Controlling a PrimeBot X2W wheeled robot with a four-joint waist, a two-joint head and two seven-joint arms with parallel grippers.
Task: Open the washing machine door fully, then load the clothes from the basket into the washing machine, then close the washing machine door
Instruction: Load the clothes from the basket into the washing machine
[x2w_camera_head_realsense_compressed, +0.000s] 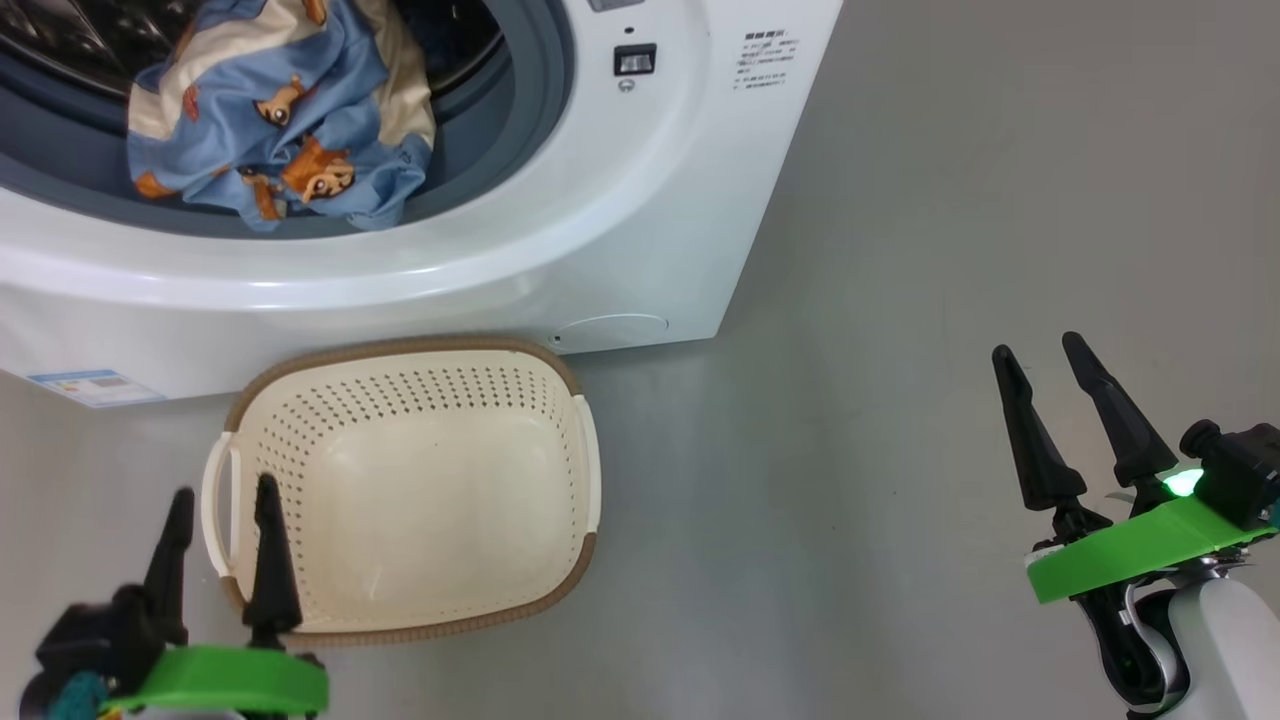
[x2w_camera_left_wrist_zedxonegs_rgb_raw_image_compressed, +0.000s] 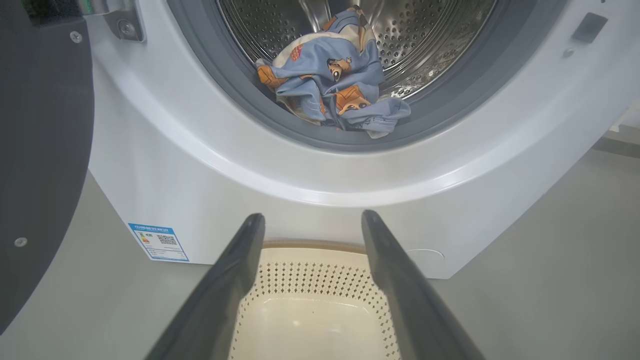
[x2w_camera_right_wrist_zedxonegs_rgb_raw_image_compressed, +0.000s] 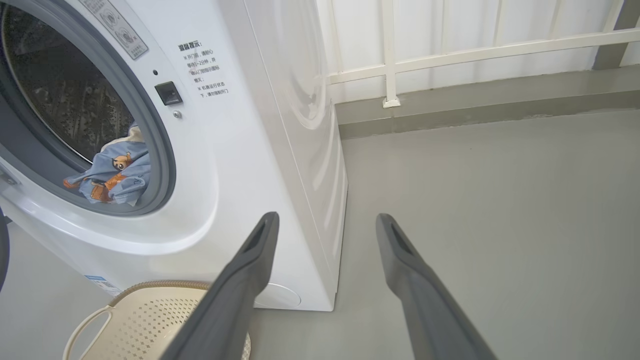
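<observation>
The light blue and cream clothes lie heaped on the grey gasket at the mouth of the white washing machine, partly in the steel drum. The cream basket stands on the floor in front of the machine with nothing in it. My left gripper is open, low by the basket's left handle. My right gripper is open over bare floor to the right of the machine. The black door stands swung open at the left of the left wrist view.
Grey floor spreads to the right of the machine. A white railing and a low kerb run behind it. A blue label sticker sits low on the machine's front.
</observation>
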